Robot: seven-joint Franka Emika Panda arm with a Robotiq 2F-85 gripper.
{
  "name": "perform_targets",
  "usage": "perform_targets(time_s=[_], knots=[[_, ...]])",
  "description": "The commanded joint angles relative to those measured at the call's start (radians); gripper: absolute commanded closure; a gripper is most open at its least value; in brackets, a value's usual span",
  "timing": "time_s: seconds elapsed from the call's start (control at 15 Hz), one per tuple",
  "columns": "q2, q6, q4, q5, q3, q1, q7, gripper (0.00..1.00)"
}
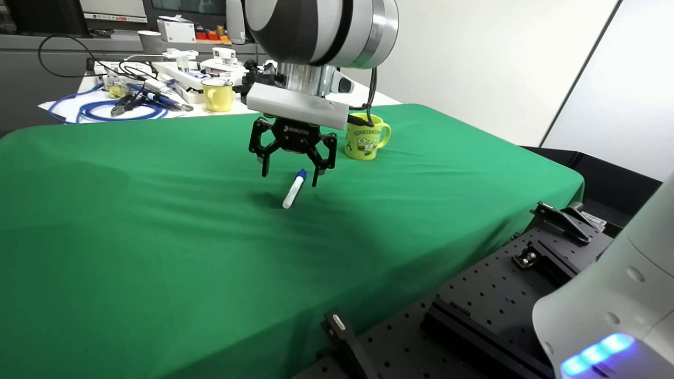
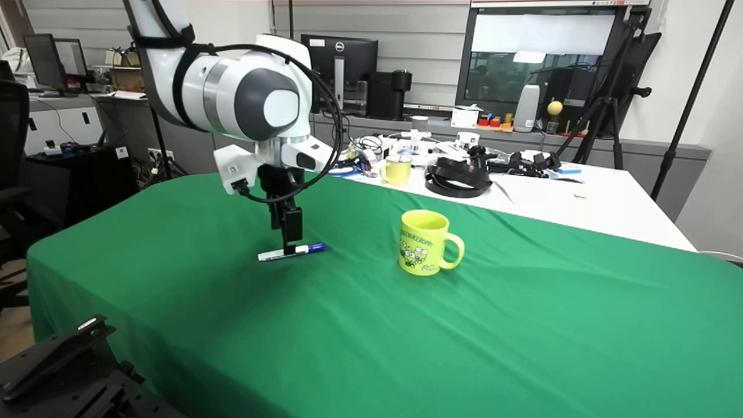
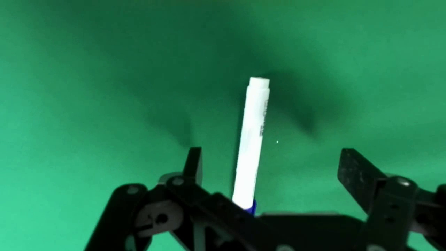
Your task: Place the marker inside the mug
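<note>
Marker beneath spread end effector, well inside cloth edges, mug apart

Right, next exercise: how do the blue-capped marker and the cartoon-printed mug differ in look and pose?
The blue-capped marker is slim and mostly white; the cartoon-printed mug is wide and yellow. The marker lies flat, while the mug stands upright. Both rest on the green cloth.

In an exterior view my gripper hangs near mid-frame, pointing down, spread wide, my base and its blue lights at lower right. My arm bends down at upper left in an exterior view. In the wrist view my fingers stand low and well apart.
</note>
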Motion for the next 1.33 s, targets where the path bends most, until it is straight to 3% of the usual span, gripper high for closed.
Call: perform_targets(time_s=[0.0,0.2,0.27,0.33,1.07,1.2,1.27], knots=[[0.033,0.046,-0.005,-0.014,-0.027,0.042,0.05,0.0],[0.051,0.057,-0.002,-0.011,-0.039,0.063,0.05,0.0],[0.058,0.058,0.0,-0.019,-0.049,0.074,0.052,0.25],[0.062,0.06,0.0,-0.018,-0.052,0.079,0.051,0.27],[0.057,0.052,0.005,-0.032,-0.095,0.13,0.074,0.99],[0.053,0.042,0.006,-0.031,-0.094,0.127,0.075,0.55],[0.053,0.039,0.006,-0.033,-0.092,0.125,0.072,0.53]])
